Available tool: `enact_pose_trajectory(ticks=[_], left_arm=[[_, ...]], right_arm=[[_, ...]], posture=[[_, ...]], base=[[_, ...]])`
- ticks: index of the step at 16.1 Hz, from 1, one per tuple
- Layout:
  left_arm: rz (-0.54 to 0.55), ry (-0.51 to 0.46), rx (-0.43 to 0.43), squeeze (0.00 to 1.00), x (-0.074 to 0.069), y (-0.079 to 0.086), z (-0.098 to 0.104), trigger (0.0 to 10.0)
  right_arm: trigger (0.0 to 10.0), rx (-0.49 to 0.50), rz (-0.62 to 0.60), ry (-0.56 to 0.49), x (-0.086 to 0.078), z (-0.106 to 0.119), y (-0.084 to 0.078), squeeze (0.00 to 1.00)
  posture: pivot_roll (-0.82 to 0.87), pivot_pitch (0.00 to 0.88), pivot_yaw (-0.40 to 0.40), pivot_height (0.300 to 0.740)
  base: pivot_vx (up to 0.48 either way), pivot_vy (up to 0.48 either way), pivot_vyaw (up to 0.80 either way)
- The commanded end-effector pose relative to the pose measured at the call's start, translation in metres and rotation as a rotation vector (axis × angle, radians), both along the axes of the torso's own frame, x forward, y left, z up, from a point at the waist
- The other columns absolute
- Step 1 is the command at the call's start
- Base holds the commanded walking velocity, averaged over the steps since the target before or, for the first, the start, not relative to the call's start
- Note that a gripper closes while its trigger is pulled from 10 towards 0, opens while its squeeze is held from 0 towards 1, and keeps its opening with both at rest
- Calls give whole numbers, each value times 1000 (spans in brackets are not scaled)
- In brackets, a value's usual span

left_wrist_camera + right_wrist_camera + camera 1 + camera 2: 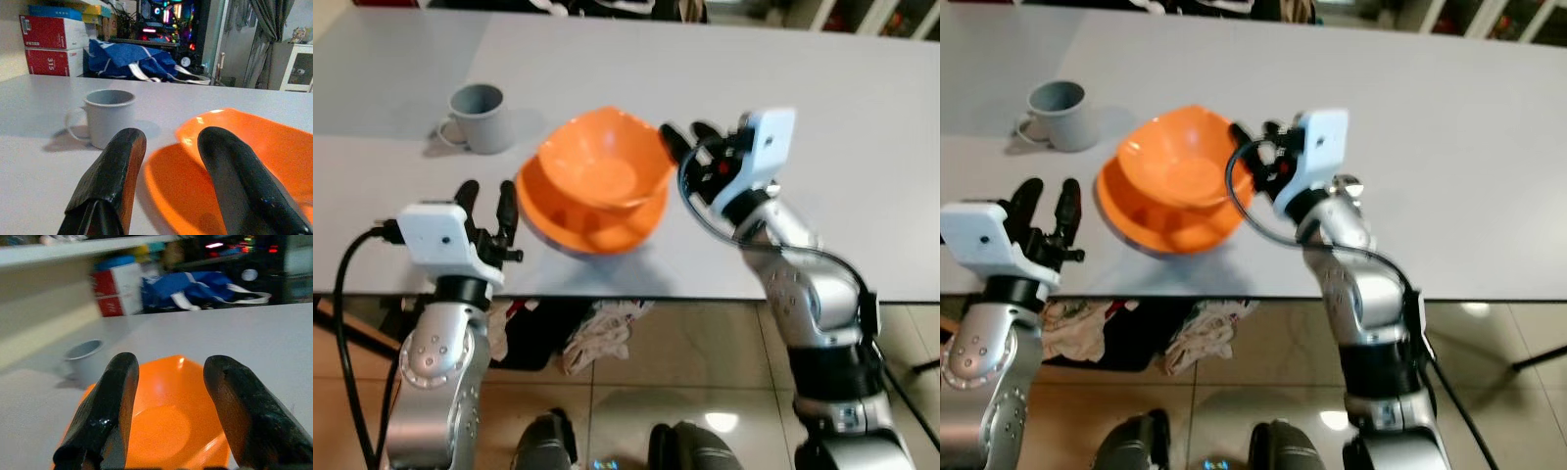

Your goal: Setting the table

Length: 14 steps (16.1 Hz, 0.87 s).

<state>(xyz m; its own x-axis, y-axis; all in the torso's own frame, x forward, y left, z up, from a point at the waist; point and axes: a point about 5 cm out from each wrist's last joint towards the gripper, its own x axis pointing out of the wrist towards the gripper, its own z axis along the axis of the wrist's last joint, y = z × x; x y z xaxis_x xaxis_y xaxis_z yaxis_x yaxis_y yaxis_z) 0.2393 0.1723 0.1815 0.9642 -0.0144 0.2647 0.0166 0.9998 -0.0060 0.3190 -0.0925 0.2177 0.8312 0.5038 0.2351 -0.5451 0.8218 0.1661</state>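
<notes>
Orange bowl [602, 171] tilted inside orange plate [592, 230] near table [862, 147] edge, grey mug [480, 117] at ten o'clock. Right gripper [690, 147] spread at bowl's three o'clock rim; left gripper [487, 211] spread, empty, at eight. Better to pinch rim squarely, lift straight.

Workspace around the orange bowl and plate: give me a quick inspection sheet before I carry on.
Surface: grey table, bare around the dishes.
Job's things: orange bowl sits tilted in an orange plate near the front edge; grey mug upright, beside them on the robot's left.
Clutter: nothing seen on the table.
Hands: right hand open at the bowl's rim; left hand open, beside the plate.
Cables: black cable loops from the left wrist.
Surroundings: crumpled cloth on the tiled floor; blue bag and red boxes beyond the table.
</notes>
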Motion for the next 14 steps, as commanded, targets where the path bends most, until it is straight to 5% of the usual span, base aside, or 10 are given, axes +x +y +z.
enact_pose_trajectory(ticks=[1,4,10,14], left_arm=[[-67,11,-12,0,-2,-8,-5,10000],[-136,3,-17,0,-1,-17,-5,10000],[-255,-35,-5,0,6,-36,0,10000],[-311,7,18,0,12,-42,-14,10000]], right_arm=[[10000,31,47,-32,-9,-1,2,0],[10000,26,98,-37,-13,-6,8,0],[10000,27,12,-37,-5,-12,-10,0],[10000,-122,-146,68,3,-53,-30,0]], posture=[[-77,118,4,740],[-83,106,10,740],[-98,88,19,740],[-99,89,18,740]], base=[[0,-431,0],[0,-430,0],[0,-428,0],[0,-429,0]])
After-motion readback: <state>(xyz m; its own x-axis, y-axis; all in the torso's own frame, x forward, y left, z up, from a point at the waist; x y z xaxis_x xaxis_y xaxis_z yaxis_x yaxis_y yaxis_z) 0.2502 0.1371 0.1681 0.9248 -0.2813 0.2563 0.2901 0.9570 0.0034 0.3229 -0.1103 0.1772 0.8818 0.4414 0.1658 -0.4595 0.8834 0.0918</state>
